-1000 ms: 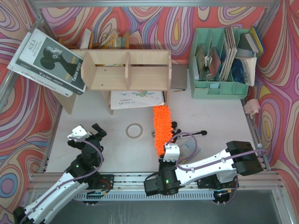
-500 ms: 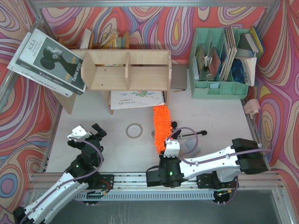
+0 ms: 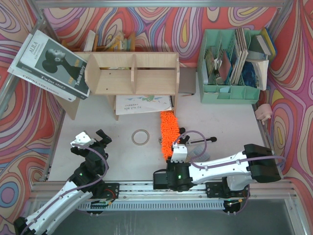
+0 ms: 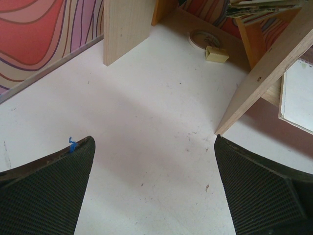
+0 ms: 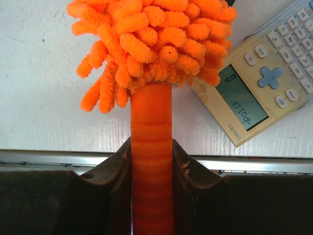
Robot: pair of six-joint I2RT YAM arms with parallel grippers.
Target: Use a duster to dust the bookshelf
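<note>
R jaws nearly shut, clamped on the duster (image 5: pixel 151 147) handle just below the fluffy head, one finger each side. L jaws wide open, nothing btwn them, hovering over bare worktop (image 4: pixel 146 122); a wood panel edge of the bookshelf (image 3: pixel 132 73) is ahead-right of them, apart.

Duster runs lengthwise from the worktop's near edge, by the rail. Its far tip is just short of the bookshelf's right-front corner & the notebook (image 3: pixel 144 104) under it. Calculator (image 5: pixel 249 93) is just right of the head; touching or not, can't tell. Ring (image 3: pixel 140 137) is left of the duster, apart from it.

Bookshelf stands rear centre. Organizer (image 3: pixel 230 68) is to its right w/ a gap, and a book (image 3: pixel 51 63) leans at its left end. Open room: bare strip in front of the shelf on the left, and worktop's right side up to the organizer.
</note>
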